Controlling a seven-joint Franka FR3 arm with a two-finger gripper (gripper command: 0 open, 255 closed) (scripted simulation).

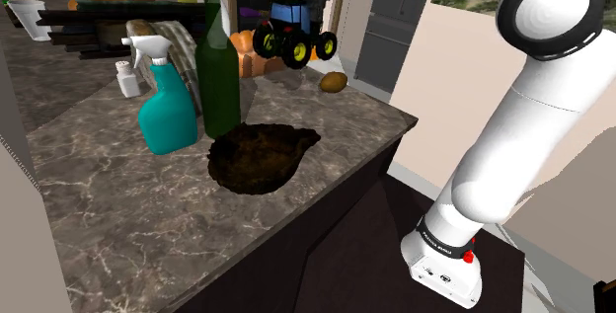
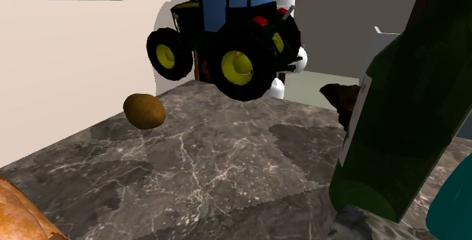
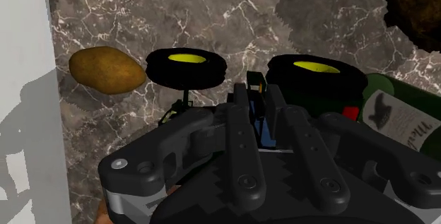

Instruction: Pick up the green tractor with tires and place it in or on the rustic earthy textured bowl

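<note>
Worktop: dark marbled stone with pale veins; it carries everything below except the tractor.
White shaker: small and upright, at the shoulder view's left, just beside the spray bottle.
Spray bottle: teal body with a white trigger head, standing close against the green bottle.
Green bottle: tall, dark glass, upright. In my wrist view its labelled side shows near the tractor's tyre.
Bowl: dark brown and rough-edged. It sits on the worktop in front of the green bottle, near the front edge, and has nothing in it.
Tractor: blue cab, dark body, black tyres with yellow hubs. It hangs in the air clear of the worktop, behind and above the bowl, between the green bottle and the potato.
Claw: my two fingers are closed on the tractor from above, with a narrow part just in front of the cab pinched between them.
Potato: brown, lying on the worktop near its far corner, under and just past the tractor.
Arm: white, rising at the shoulder view's right.
</note>
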